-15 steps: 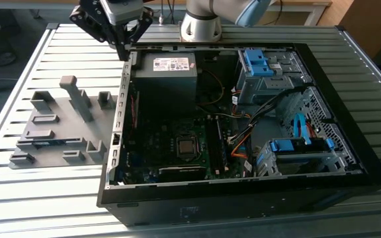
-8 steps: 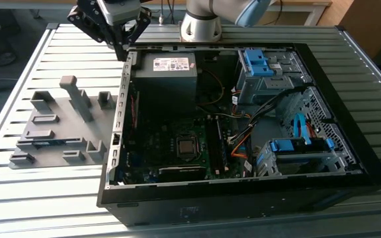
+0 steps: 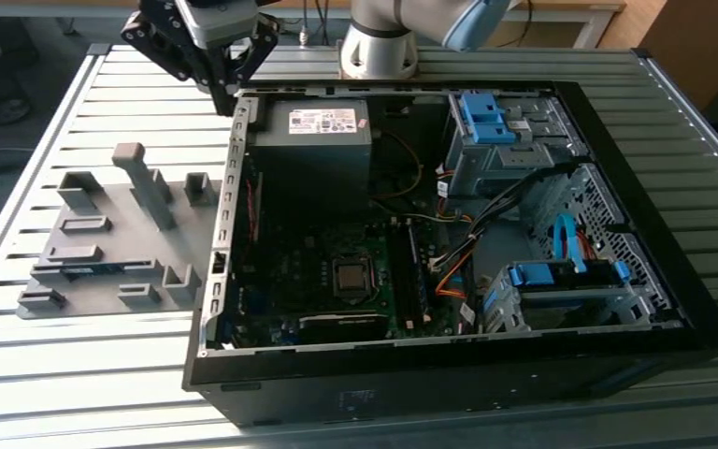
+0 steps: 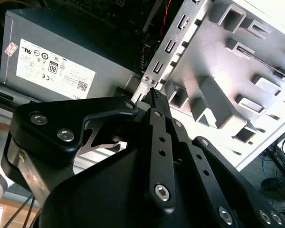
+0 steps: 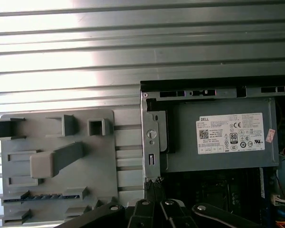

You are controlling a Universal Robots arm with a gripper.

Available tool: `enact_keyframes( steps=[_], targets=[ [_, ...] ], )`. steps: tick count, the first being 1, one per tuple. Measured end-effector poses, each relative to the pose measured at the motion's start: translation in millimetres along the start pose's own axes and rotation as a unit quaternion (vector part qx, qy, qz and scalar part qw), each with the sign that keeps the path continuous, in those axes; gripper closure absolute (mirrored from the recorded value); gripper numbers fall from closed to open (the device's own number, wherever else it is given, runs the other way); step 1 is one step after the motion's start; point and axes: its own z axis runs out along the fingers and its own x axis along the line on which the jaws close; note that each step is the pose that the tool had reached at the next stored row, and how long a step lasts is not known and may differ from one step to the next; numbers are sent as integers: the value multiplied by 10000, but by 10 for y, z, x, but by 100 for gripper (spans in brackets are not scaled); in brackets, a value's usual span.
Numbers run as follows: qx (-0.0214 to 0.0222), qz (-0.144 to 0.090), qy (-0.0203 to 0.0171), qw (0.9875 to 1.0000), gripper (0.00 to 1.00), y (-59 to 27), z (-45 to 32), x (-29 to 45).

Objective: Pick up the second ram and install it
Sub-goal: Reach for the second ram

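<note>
The second ram (image 3: pixel 85 271) is a slim blue-green strip lying in a slot of the grey fixture plate (image 3: pixel 109 234), on the exterior view's left of the open computer case (image 3: pixel 459 234). In the first wrist view the ram (image 5: pixel 42 196) rests in a slot at one edge of the plate (image 5: pixel 85 171). My gripper (image 3: pixel 224 101) hangs over the case's rear corner next to the power supply (image 3: pixel 315 140), well away from the ram. Its fingertips (image 4: pixel 154 95) meet with nothing between them, and the gripper (image 5: pixel 155 184) also shows in the first wrist view.
The case lies open on a slatted metal table (image 3: pixel 135 84). Inside are the motherboard (image 3: pixel 334 281), cables and blue drive brackets (image 3: pixel 559 281). Several upright grey blocks (image 3: pixel 147 187) stand on the fixture plate. The arm's base (image 3: pixel 378 51) is behind the case.
</note>
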Motion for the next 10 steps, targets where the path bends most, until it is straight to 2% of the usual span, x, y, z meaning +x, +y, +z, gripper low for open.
enact_keyframes(
  steps=[10],
  targets=[
    [0,0,0,10000,89,-5,5,63]
  ],
)
